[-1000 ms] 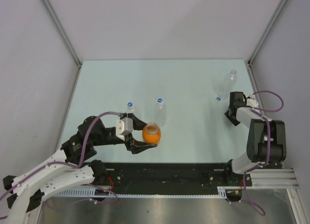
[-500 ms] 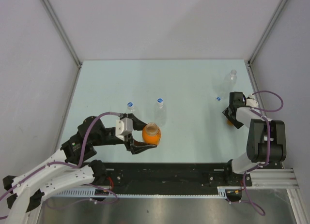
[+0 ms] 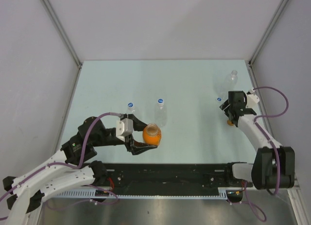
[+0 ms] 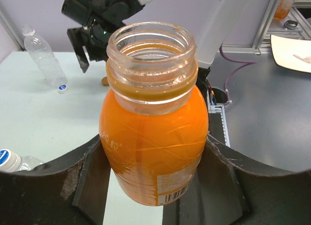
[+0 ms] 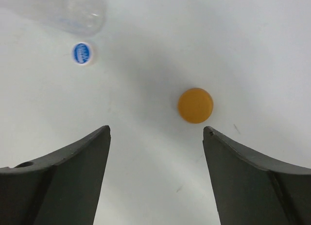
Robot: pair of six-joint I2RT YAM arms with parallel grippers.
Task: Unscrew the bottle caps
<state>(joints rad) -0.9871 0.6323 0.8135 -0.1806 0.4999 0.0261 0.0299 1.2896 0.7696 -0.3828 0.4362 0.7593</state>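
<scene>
As right hand (image 5: 155, 129) has opened, orange cap (image 5: 195, 105) freed

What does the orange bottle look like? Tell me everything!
The orange bottle is short and round-bellied, made of clear plastic, and looks full of orange liquid. Its wide, threaded mouth is open, with no cap on it. A see-through wrap with small print and a barcode covers its body. It stands upright, squeezed on both sides by the left tool.
</scene>
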